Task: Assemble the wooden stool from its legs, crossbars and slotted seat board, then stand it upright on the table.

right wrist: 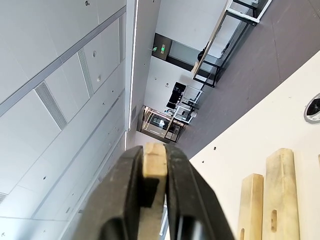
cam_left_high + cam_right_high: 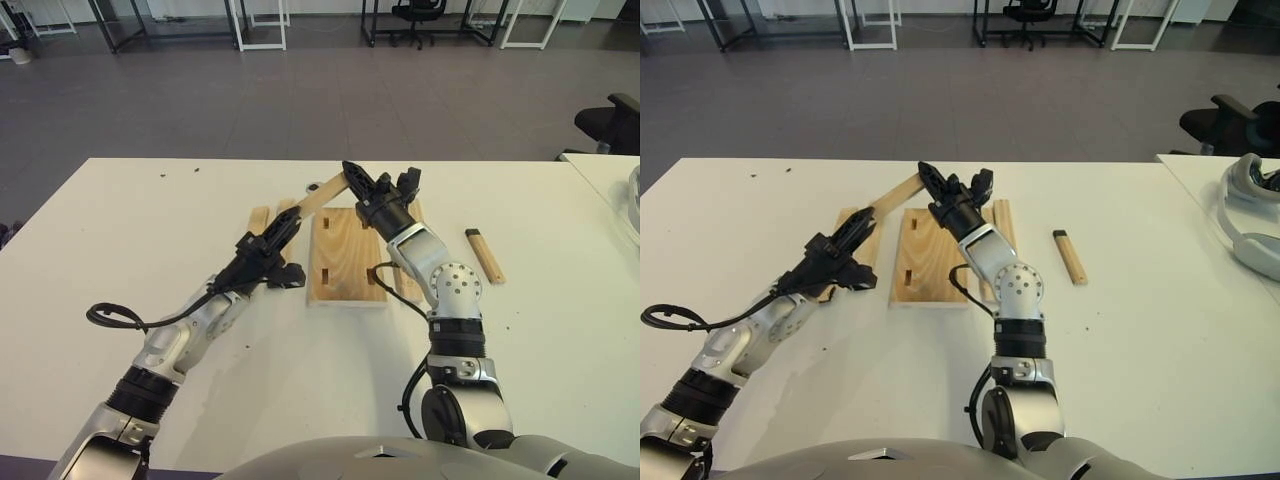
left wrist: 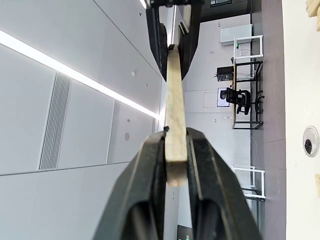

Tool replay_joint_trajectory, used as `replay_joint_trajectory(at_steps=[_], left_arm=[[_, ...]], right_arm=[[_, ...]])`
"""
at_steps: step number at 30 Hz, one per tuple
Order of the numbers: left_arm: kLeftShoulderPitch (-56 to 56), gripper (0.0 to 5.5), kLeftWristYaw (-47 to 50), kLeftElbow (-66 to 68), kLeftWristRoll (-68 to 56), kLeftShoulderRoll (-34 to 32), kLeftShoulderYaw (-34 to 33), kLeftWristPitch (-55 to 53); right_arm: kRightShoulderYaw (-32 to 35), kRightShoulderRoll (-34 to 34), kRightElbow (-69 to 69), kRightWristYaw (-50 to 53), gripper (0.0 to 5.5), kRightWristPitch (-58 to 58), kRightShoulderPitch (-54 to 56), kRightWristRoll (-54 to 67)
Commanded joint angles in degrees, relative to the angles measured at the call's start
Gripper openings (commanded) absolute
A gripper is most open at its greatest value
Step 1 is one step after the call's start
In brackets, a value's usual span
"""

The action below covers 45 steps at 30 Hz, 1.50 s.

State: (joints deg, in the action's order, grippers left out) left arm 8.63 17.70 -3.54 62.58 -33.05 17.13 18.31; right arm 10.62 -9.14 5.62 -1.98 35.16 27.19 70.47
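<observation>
Left eye view: both arms are up over the white table (image 2: 150,230), sharing one load. The left gripper (image 2: 288,222) is clamped on the lower end of a wooden bar (image 2: 318,197) and the right gripper (image 2: 356,181) on its upper end. That leaves the bar hanging tilted above the far left corner of the slotted seat board (image 2: 345,250), which lies flat. A short stick with a dark end (image 2: 485,256) lies well apart to the right

Right eye view: grey floor, desk frames and an office chair (image 2: 1032,12) behind, and a white headset (image 2: 1250,215) on the next table

Left wrist view: the fingers (image 3: 150,170) pinch the bar's broad faces

Right wrist view: the same pinch, with two slotted legs (image 1: 282,190) flat on the table

The danger, I'd say, is two arms on one rigid bar: any mismatch could wrench it loose and drop it on the board, knocking the slots off line
</observation>
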Motion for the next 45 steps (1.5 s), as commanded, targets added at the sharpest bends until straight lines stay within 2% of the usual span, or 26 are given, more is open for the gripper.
replay_joint_trajectory(at_steps=[1, 9, 14, 16, 19, 23, 29, 39, 45], left_arm=[[0.08, 0.77, -0.4, 0.81, 0.14, -1.17, 0.88, 1.05], [-2.62, 1.94, -2.43, 3.38, -10.13, 0.28, -3.18, -0.13], [-6.68, 2.86, -6.01, 3.24, -25.64, 6.39, -8.22, -3.42], [-8.08, 3.1, -8.77, 3.42, -36.51, 10.49, -11.68, -5.29], [-9.29, 3.1, -12.02, 4.28, -50.46, 14.78, -18.0, -8.06], [-10.4, 3.1, -13.69, 4.55, -55.67, 15.53, -22.01, -9.1], [-10.69, 3.1, -14.38, 5.23, -55.38, 15.97, -22.5, -8.67], [-11.0, 3.1, -14.86, 5.55, -54.99, 16.18, -23.13, -8.14], [-11.55, 3.1, -14.81, 5.41, -54.75, 16.65, -23.04, -8.07]], right_arm=[[-0.29, -4.86, -1.19, 0.63, 0.52, -2.13, -1.89, -1.36], [2.82, 2.57, -3.0, -3.73, 0.43, -7.96, -5.49, -8.07], [3.82, 12.28, 6.83, -7.88, 0.43, -19.52, 1.19, -25.11], [4.38, 14.77, 11.29, -8.2, 0.43, -22.92, 3.23, -29.91], [5.33, 14.43, 12.59, -7.98, 0.43, -23.71, 1.34, -31.8], [5.61, 12.42, 9.35, -6.81, 0.43, -23.42, -3.28, -32.9], [6.04, 10.78, 6.65, -5.3, 0.43, -24.37, -7.74, -35.37], [7.34, 10.42, 7.8, -6.08, 0.43, -27.03, -8.02, -37.71], [4.39, 12.34, 11.17, -6.08, 0.43, -29.79, -8.6, -45.25]])
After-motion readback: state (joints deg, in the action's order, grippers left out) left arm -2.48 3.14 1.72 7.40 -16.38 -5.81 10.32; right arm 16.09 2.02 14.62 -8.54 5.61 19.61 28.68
